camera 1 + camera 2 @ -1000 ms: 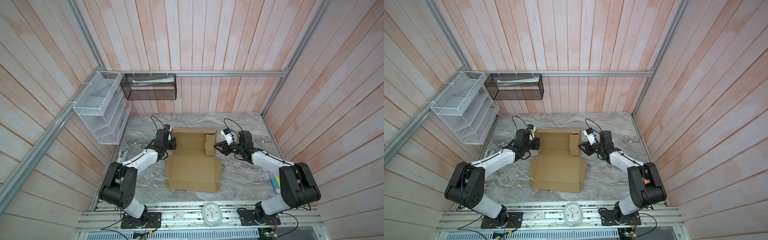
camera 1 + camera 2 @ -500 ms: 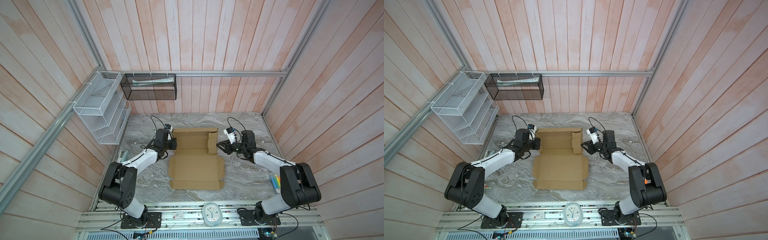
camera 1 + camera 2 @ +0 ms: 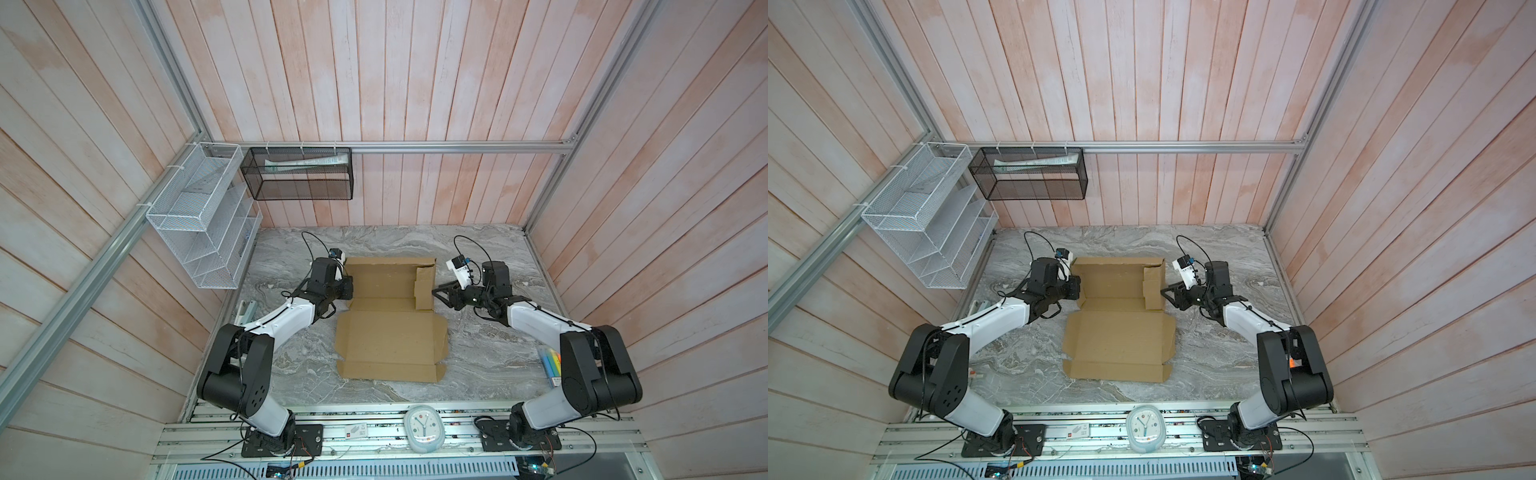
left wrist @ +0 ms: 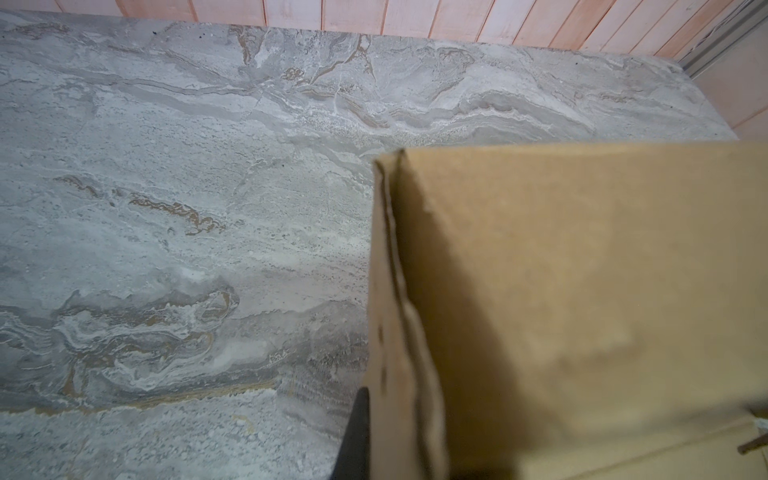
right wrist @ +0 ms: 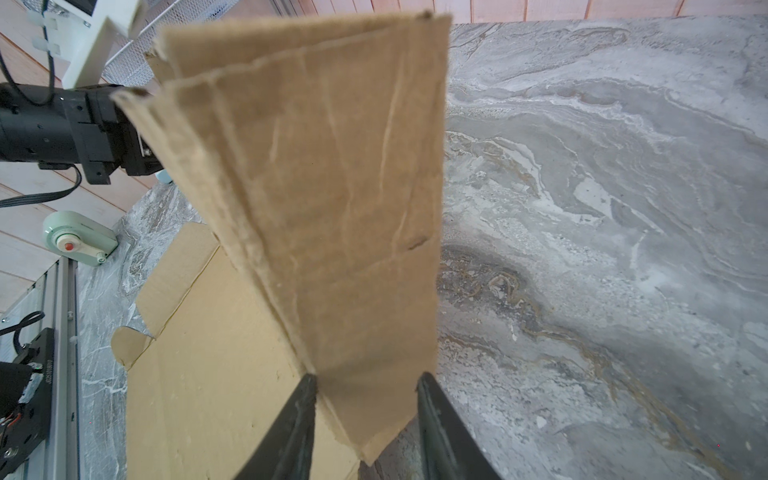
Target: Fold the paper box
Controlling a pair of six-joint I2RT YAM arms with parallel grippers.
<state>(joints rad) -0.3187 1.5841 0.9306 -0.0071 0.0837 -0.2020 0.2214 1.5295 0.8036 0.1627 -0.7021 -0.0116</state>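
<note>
Top views: box [image 3: 390, 332] sat mid-worktop [image 3: 490, 357], lid panel flat, side walls up, left pincer [image 3: 348, 289] and right pincer [image 3: 435, 291] at them.
Left wrist: left pincer clenched on the left wall [image 4: 399, 332]; a tug might've dragged the box.
Right wrist: right pincer released, just straddling the right wall [image 5: 332, 208]; I figured it could've flopped flat.

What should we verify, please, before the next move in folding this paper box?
1. Left gripper shut on the paper box at its left wall: ok.
2. Right gripper jaws apart, astride the right flap: ok.
3. That flap tucked down inside: not ok, it stands raised.
4. Front panel folded over: not ok, it lies flat on the table.
5. Coloured markers apart from the box: ok.
</note>
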